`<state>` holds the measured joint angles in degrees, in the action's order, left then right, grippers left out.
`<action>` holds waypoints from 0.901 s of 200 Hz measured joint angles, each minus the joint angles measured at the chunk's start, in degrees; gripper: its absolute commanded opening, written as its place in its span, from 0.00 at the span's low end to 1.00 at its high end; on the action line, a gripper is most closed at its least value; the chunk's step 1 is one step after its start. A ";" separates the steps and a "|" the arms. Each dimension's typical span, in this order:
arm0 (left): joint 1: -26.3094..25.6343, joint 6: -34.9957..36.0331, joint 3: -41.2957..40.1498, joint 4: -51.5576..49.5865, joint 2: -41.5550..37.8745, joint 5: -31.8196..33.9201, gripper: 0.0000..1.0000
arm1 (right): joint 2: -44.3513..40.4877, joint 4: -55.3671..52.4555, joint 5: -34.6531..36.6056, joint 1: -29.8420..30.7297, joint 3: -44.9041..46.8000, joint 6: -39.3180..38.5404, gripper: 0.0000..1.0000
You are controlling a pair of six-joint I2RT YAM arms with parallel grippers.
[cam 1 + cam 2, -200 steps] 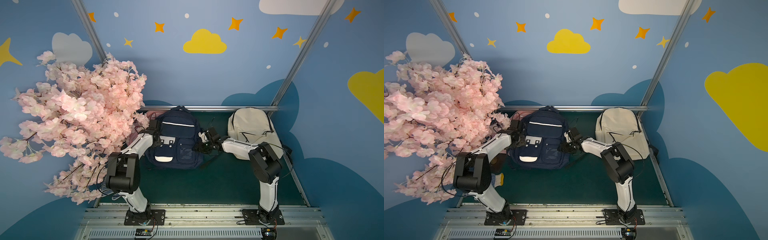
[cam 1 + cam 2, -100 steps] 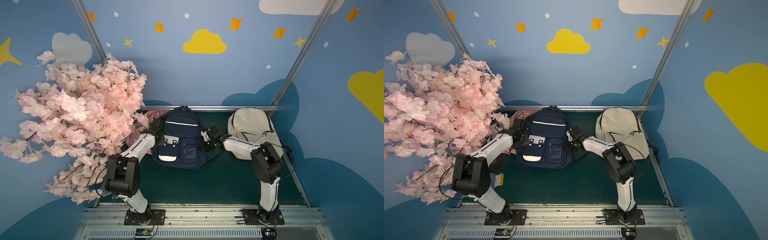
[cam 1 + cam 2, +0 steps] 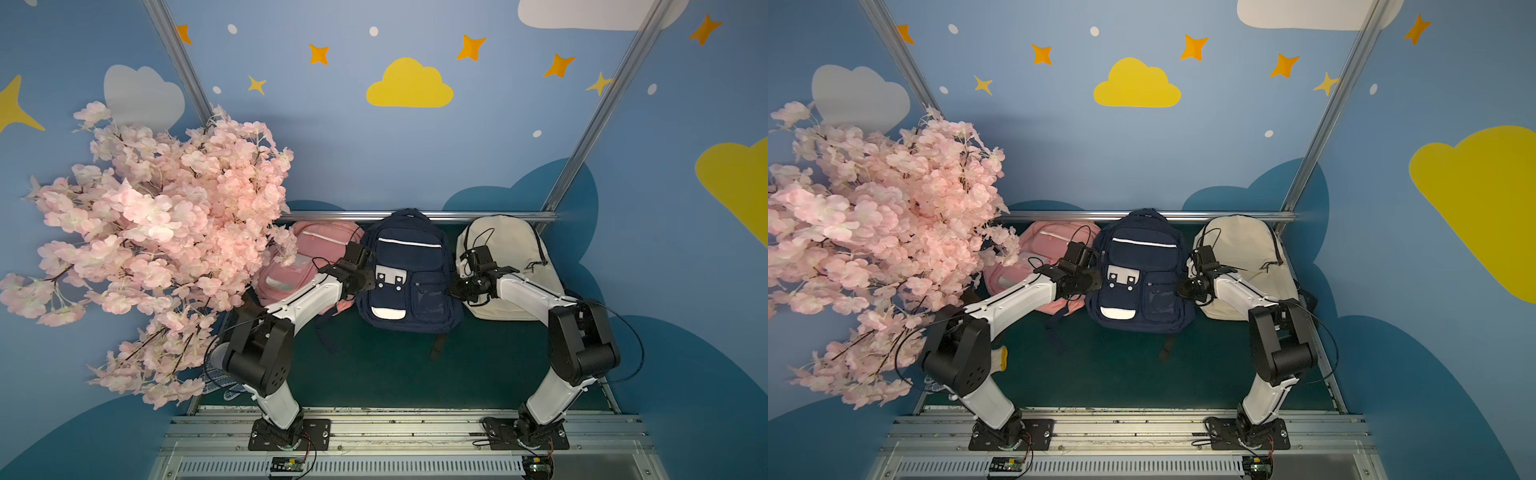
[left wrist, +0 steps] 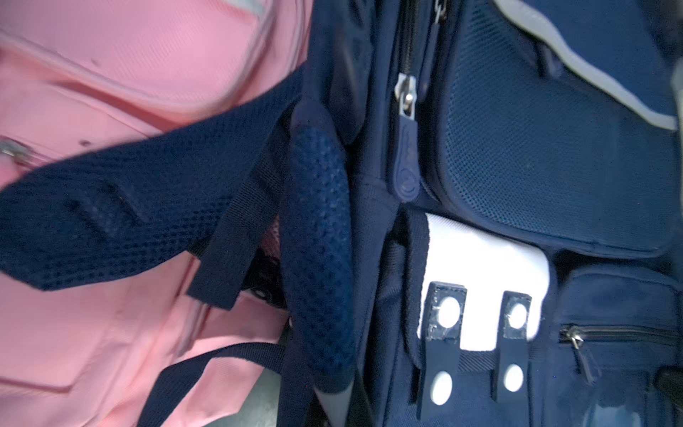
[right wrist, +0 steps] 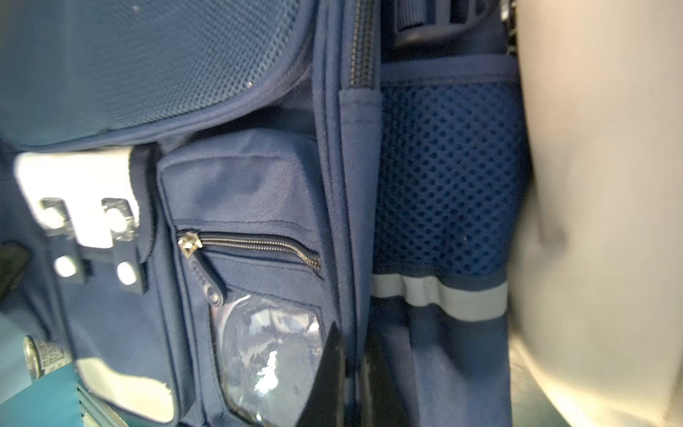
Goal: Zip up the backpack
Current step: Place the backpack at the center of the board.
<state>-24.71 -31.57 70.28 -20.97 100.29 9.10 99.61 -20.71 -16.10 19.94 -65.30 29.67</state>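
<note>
**Navy backpack point(image 3: 409, 274) in the middle of the table point(image 3: 374, 374)**

Biggest of all: a pink blossom tree point(image 3: 158, 249) on the left side, with branches over part of a pink backpack point(image 3: 307, 257). Under everything, the dark green table.

In the middle, seen in both top views: the navy backpack, front showing, top handle at the back rail point(image 3: 332, 216). Just beside it on the right, a cream backpack point(image 3: 507, 257). Just beside it on the left, the pink one.

At the navy backpack's left edge, the left gripper point(image 3: 369, 283). Closed, but hard to tell whether holding anything.

At the right edge, the right gripper point(image 5: 349, 373), closed tight. A fold of the navy backpack's side seam pinched between two black fingers point(image 5: 325, 380), next to a blue mesh side pocket point(image 5: 443, 177).

Smaller still, in the left wrist view: the silver main zipper slider point(image 4: 406, 92) on the bag's left side, near the white pocket flap point(image 4: 480, 266). A navy pull tab point(image 4: 406, 162) hanging from it.

Smallest: a little front-pocket zipper point(image 5: 255, 246), teeth shut.
</note>
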 measured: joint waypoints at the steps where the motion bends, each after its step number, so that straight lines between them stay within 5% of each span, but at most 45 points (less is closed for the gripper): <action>1: 0.00 -0.17 0.04 0.04 0.37 -0.09 0.38 | 0.00 0.00 -0.02 -0.02 0.02 -0.07 0.24; 18: 0.11 -0.79 0.24 -0.09 3.21 -0.50 0.69 | -0.09 0.46 0.13 -0.13 0.22 -0.07 0.65; 31: 0.11 -1.38 0.24 -0.76 2.86 0.52 0.82 | -1.03 1.25 0.68 -0.13 0.48 -0.15 0.83; 40: 0.15 -1.20 0.24 -1.70 1.64 1.90 0.87 | -2.86 1.33 1.33 -0.31 1.01 -0.37 0.84; 46: 0.24 -1.07 0.24 -2.45 0.52 2.84 1.00 | -4.59 1.16 1.70 -0.37 1.31 -0.61 0.84; 86: 2.78 2.08 -5.77 -1.11 -14.25 8.55 1.00 | -19.96 0.50 8.61 -2.91 2.23 -1.86 0.87; 134: 8.66 11.82 -33.20 17.27 -36.11 17.49 1.00 | -35.85 12.00 23.43 -6.64 17.42 -10.54 0.88; 180: 15.17 24.90 -51.45 41.05 -39.10 18.18 1.00 | -34.21 31.98 36.17 -7.82 35.26 -23.19 0.92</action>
<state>-9.54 -6.68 18.83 20.08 61.19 27.29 65.41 11.27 20.08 12.12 -30.04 6.48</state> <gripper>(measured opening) 0.999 0.907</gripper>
